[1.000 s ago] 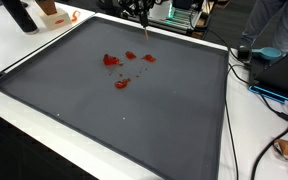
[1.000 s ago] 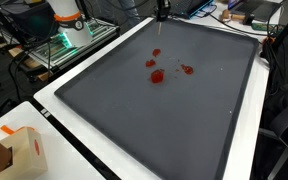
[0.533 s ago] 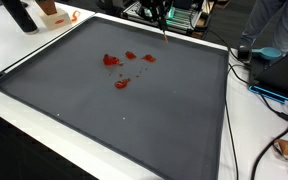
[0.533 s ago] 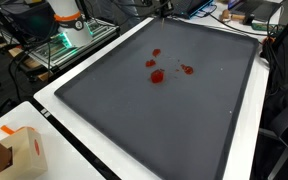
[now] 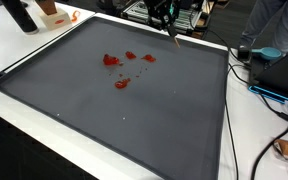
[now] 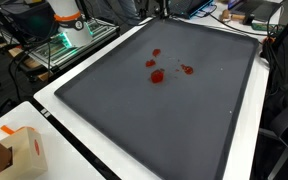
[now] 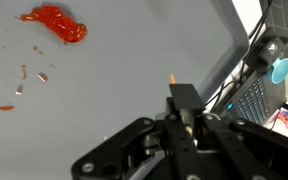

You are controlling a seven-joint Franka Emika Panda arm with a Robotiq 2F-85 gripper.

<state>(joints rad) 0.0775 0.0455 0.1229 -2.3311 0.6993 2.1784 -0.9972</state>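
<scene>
Gripping a thin stick [image 7: 171, 80], the end effector [image 7: 185, 104] was closed around the shaft. In the wrist view only a short length of the stick and its pale orange tip poked out beyond the fingers. In an exterior view the end effector [image 5: 164, 17] hung above the far edge of a dark gray mat [image 5: 134, 125], and the stick slanted down from it toward the mat's raised black border. Whether the tip touched the surface could not be told. In another exterior view the end effector [image 6: 162, 9] sat at the very top of the picture, and the stick was too small to make out there.

Several red smears [image 5: 114, 62] lay on the far half of the mat, apart from the stick's tip. The wrist view showed one thick red blob in its upper left corner, with faint red streaks beside it. The mat covered most of a white counter [image 5: 19, 48]. A cardboard box [image 6: 19, 150] stood on the counter at a near corner, well apart from the end effector.
</scene>
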